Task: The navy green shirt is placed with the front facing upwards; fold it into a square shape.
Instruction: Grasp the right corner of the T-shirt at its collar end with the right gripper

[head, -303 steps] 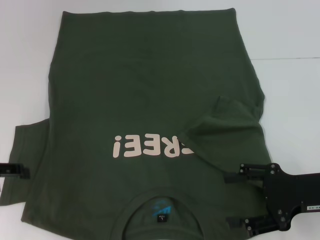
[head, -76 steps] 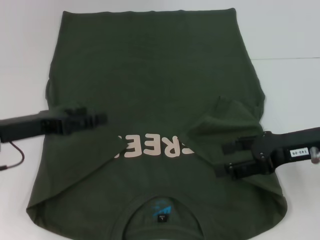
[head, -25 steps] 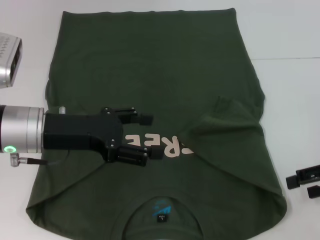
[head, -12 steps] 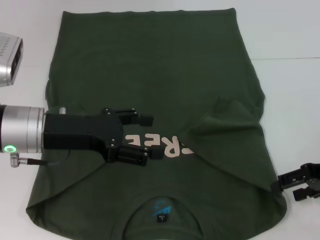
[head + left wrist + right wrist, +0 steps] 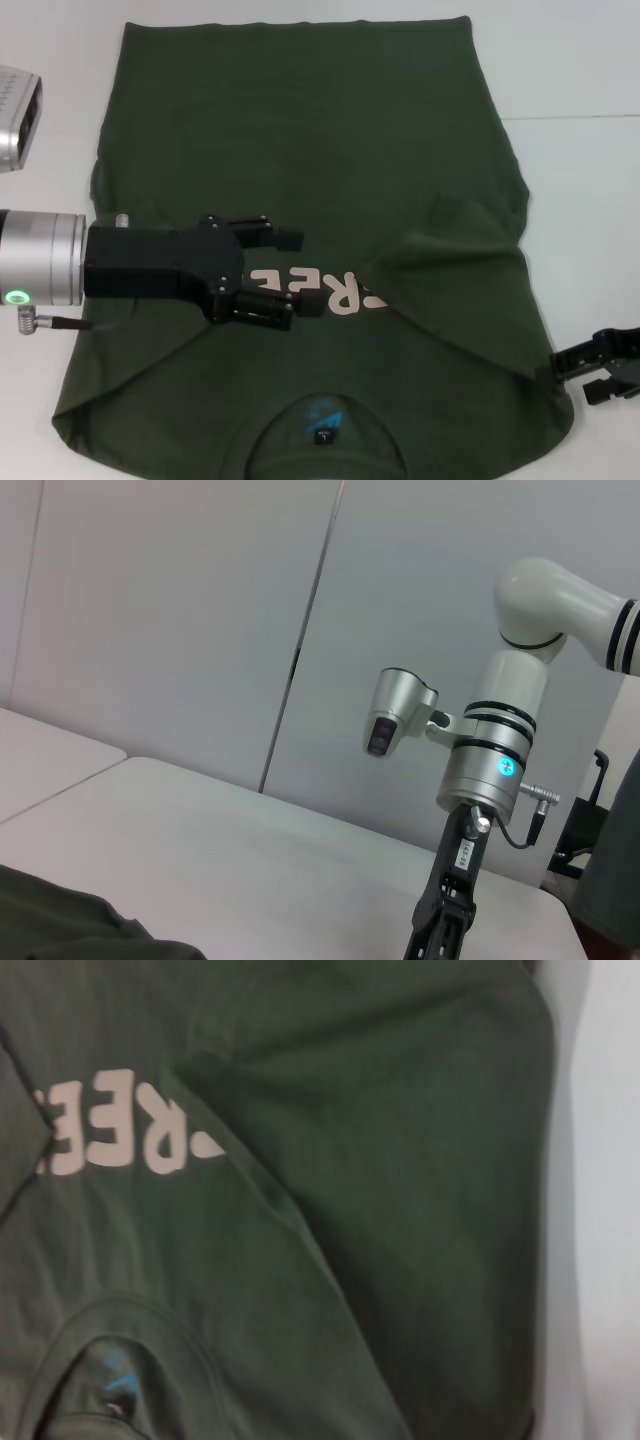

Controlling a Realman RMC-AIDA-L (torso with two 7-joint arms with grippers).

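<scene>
**Both sleeves folded in, the length still to fold**

While the one navy green shirt (image 5: 300, 160) lay front up across most of the white worktop (image 5: 580, 180), its hem lay along the far edge and its collar (image 5: 322, 425) at the near edge, closest to the robot. It was the only garment in view. Both short sleeves were already turned inward over the chest: the left one lay under the left arm, the right one (image 5: 455, 255) formed a slanted flap that covered the start of the pale lettering (image 5: 320, 290), so that only part of the word showed. The body was thus narrowed to a long panel, and by my reading the task stood roughly at the halfway mark; the lengthwise folds, bringing the hem toward the collar to make a square, remained to be done.

Two grippers were in view, one per arm. The left gripper (image 5: 297, 275) reached in from the left edge of the worktop and sat over the chest just beside the lettering, its black fingers spread apart with nothing between them. The right gripper (image 5: 560, 372) lay low near the worktop's near right corner, right at the shirt's shoulder edge, fingers parted, apparently not yet closed on cloth; whether a tip touched the fabric could not be told.

One small blue label (image 5: 322, 415) showed inside the collar.
</scene>
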